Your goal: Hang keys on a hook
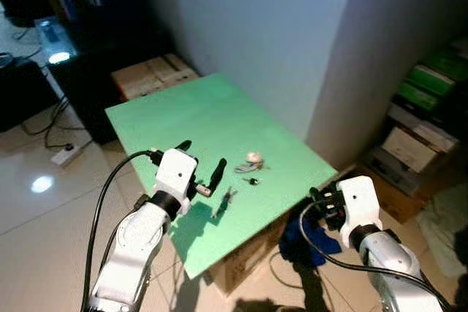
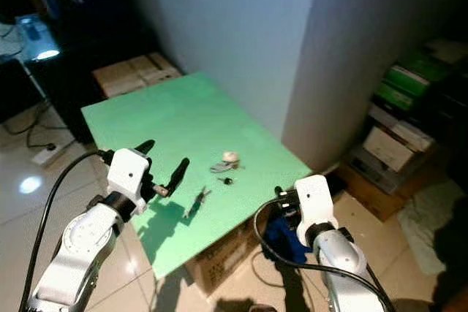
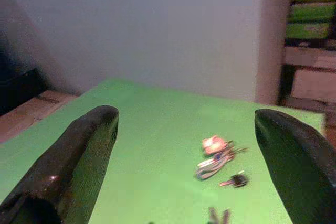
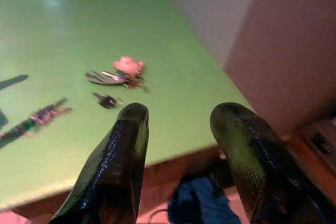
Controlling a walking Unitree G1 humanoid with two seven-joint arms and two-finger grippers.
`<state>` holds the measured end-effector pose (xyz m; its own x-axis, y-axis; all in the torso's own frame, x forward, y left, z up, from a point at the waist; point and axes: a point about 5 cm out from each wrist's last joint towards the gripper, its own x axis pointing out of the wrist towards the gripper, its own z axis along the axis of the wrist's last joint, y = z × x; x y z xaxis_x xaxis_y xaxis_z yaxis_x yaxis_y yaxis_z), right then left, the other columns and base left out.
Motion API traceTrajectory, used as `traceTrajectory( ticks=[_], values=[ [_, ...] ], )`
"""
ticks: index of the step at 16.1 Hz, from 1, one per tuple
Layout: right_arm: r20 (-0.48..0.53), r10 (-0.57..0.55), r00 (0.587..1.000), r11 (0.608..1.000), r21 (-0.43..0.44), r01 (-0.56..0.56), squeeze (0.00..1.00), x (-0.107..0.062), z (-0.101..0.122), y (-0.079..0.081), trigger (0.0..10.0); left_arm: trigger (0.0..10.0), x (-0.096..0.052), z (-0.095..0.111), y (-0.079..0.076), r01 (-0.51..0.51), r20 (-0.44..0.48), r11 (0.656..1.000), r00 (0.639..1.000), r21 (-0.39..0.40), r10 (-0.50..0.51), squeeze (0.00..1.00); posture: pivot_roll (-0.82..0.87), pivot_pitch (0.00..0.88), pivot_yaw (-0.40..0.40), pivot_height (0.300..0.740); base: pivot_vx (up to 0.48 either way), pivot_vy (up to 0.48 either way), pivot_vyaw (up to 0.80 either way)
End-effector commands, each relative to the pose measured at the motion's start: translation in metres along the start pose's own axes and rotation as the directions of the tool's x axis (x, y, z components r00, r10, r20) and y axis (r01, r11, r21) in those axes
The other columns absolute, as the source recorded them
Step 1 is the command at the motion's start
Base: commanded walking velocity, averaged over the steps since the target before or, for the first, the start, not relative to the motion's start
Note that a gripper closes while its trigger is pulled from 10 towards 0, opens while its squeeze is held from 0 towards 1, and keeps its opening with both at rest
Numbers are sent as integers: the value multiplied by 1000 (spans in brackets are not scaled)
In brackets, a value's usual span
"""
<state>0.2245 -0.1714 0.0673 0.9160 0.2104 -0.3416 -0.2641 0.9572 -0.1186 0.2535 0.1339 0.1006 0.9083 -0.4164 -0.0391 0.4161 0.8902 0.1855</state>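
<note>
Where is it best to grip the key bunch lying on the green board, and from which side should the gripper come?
Probably the metal ring and keys of the key bunch, beside its pale round fob, gripped from above: it lies flat on the green board, so no side offers an edge. The open left gripper is nearest; the right gripper hangs off the board's edge.

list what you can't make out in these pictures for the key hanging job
- Keys: too small and blurred in the eye views to count; the left wrist view shows a soft blur beside a pale fob.
- Small dark item by the keys: too small to identify.
- Thin object on the green table: blurred, partly under the left gripper.
- Blue thing under the table edge: behind the right gripper.
</note>
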Motion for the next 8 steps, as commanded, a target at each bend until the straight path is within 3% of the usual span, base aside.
traceTrajectory(
  ticks=[1, 3, 5, 8],
  values=[
    [20, 20, 1000, 1000, 8, -20, 0, 4, 5, 4, 10000, 10000, -3, 1, 6, -22, -6, 1000, 1000, 13, 22, 0, -150, 3, 28, 740, 307, 0, 0],
    [32, 41, 999, 999, 7, -41, 0, 5, 8, 7, 10000, 10000, -7, -1, 11, -65, -13, 998, 998, -3, 65, 0, -143, 5, 18, 740, 313, 0, 0],
    [6, 151, 988, 986, -76, -150, 0, 4, 6, 17, 10000, 10000, -8, -2, 12, -60, -20, 998, 998, 21, 60, 0, -134, 6, 6, 740, 313, 0, 0],
    [8, 129, 992, 991, -32, -129, 0, 6, 4, 18, 10000, 10000, -12, 0, 17, -76, -20, 997, 997, 14, 76, 0, -118, 13, 2, 740, 315, 0, 748]
  ],
)
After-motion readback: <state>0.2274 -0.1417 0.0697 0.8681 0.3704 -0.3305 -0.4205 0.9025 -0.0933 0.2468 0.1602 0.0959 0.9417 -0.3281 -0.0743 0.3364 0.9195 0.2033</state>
